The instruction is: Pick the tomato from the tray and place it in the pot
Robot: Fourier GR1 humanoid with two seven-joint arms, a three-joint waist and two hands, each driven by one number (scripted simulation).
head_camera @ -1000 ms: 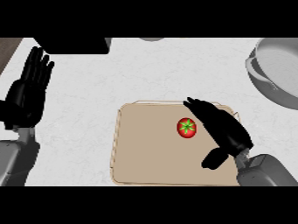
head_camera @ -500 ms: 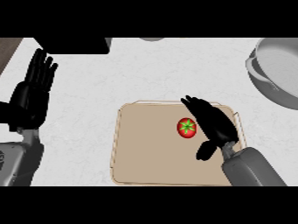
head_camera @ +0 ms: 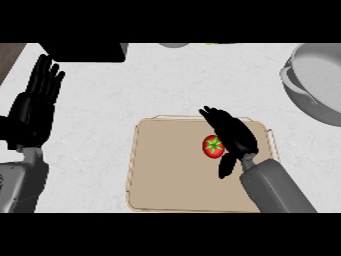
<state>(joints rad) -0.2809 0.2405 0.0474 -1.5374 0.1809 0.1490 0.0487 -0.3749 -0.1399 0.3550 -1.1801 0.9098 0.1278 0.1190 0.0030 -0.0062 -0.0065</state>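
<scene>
Tray (head_camera: 165, 170): tan, flat, on the white counter (head_camera: 114, 95).

Tomato (head_camera: 213, 146): red with a green star top. It lies on the tray, right of the tray's centre and in its upper half. It is not lifted.

Right hand (head_camera: 233, 134): over the tray's right part, just right of the tomato. The fingers (head_camera: 216, 116) are straight and point toward the tray's far edge, and the thumb (head_camera: 227, 167) hangs toward the tray's near edge. The hand is released and grasps nothing (I cannot tell whether its edge touches the tomato). The grey forearm crosses the tray's near right corner.

Left hand (head_camera: 34, 107): well left of the tray, flat, fingers up, at rest, holding nothing.

Pot (head_camera: 328, 75): grey and round, beyond the tray's far right corner and well apart from it. Nothing shows inside it.

Black box (head_camera: 84, 52): beyond the tray's far left corner, at the counter's far edge.
</scene>
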